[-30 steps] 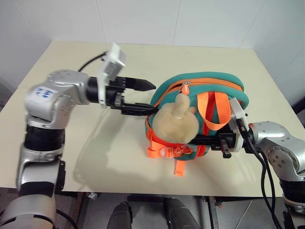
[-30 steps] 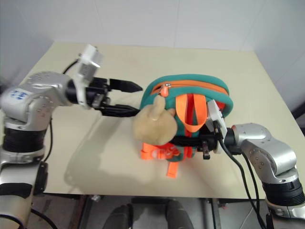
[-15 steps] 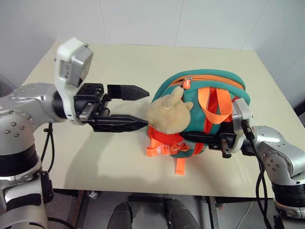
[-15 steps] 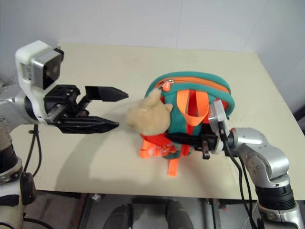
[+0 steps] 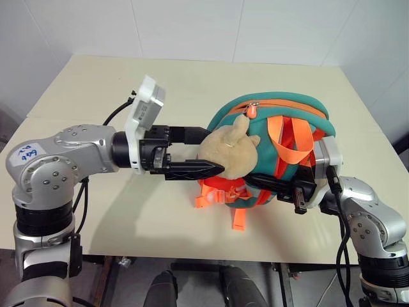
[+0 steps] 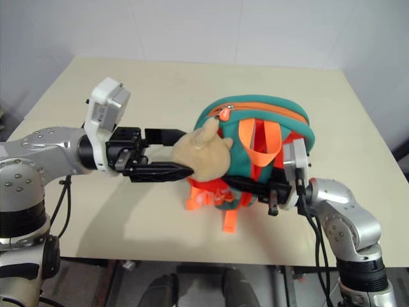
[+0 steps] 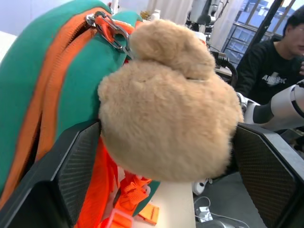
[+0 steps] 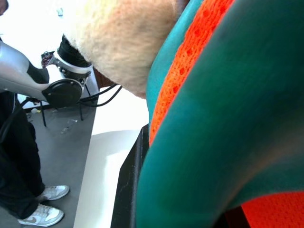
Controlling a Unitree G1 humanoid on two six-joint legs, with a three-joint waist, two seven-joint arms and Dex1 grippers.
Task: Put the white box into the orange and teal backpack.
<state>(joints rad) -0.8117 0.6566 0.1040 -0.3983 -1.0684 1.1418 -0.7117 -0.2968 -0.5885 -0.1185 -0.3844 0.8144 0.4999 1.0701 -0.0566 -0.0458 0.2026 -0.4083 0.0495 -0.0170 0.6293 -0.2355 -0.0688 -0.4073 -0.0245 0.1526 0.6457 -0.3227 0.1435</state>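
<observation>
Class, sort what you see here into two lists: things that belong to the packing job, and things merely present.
Job: orange and teal backpack; right gripper, shut on its strap; left gripper, open around the plush toy.

Merely present: table; seated person.

a cream table [image 5: 192, 77] stands against white tiled walls [image 5: 192, 25]. beyond the table, a seated person [image 7: 270, 71] in black and large windows [image 7: 247, 14].

Bright, even overhead light on the table [image 5: 192, 83]; soft shadows falling near, under the left arm. Sharp head views. Close-up blur on the orange and teal backpack [image 8: 228, 118]; overexposed white glare behind the tan plush toy [image 8: 118, 42].
</observation>
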